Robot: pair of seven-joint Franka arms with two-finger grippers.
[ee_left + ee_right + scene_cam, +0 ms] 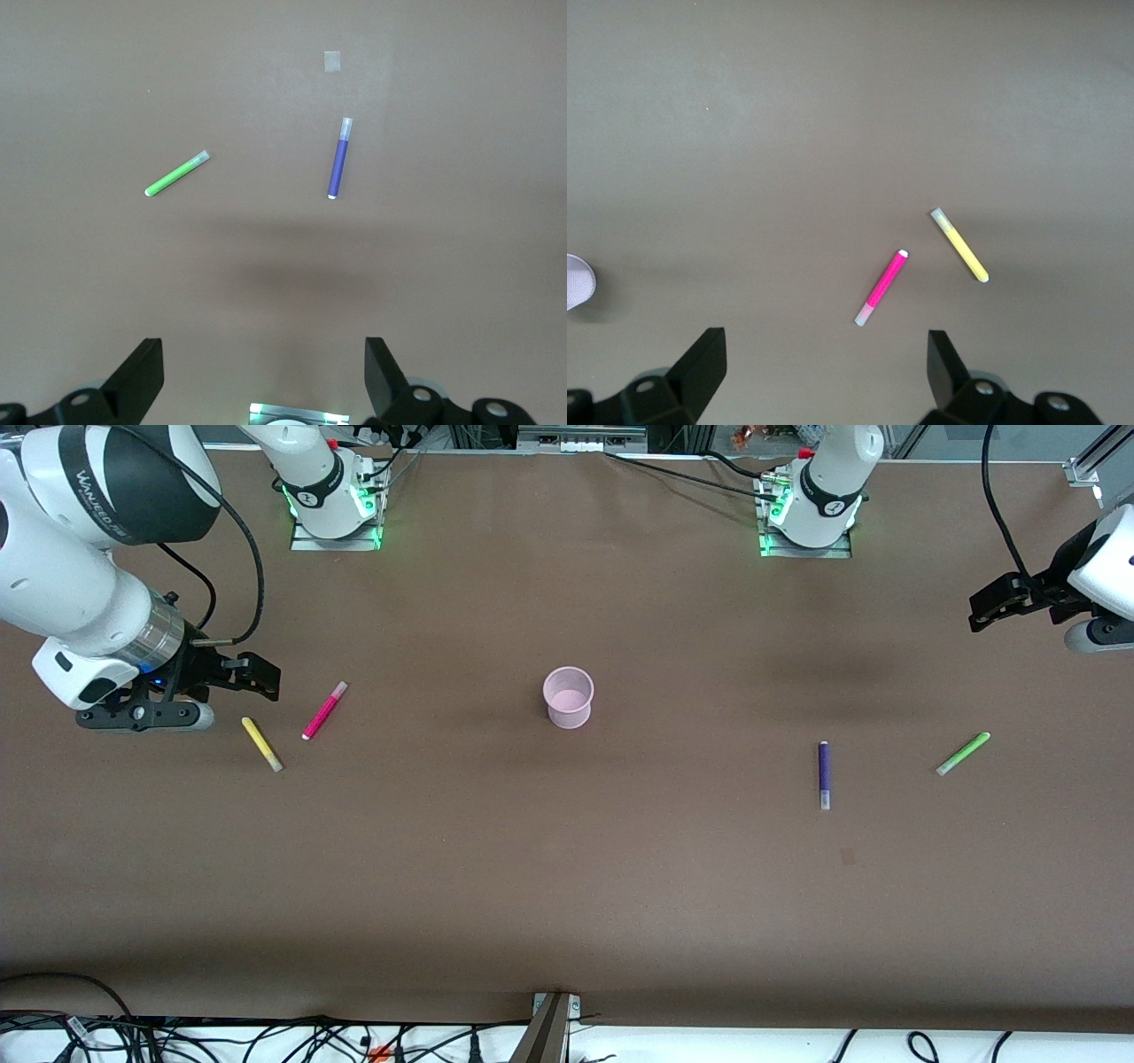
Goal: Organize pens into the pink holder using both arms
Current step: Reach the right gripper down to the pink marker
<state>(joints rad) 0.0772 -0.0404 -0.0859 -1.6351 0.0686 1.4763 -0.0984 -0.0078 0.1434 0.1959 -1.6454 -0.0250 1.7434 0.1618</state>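
Observation:
The pink holder stands upright mid-table; its rim shows in the right wrist view. The magenta pen and yellow pen lie flat toward the right arm's end. The dark purple pen and light green pen lie flat toward the left arm's end. My right gripper is open and empty, up in the air beside the magenta and yellow pens. My left gripper is open and empty, up over the table's end, apart from the green pen.
A small tape patch lies on the brown table, nearer the front camera than the purple pen. The arm bases stand along the table's robot edge. Cables run along the edge nearest the camera.

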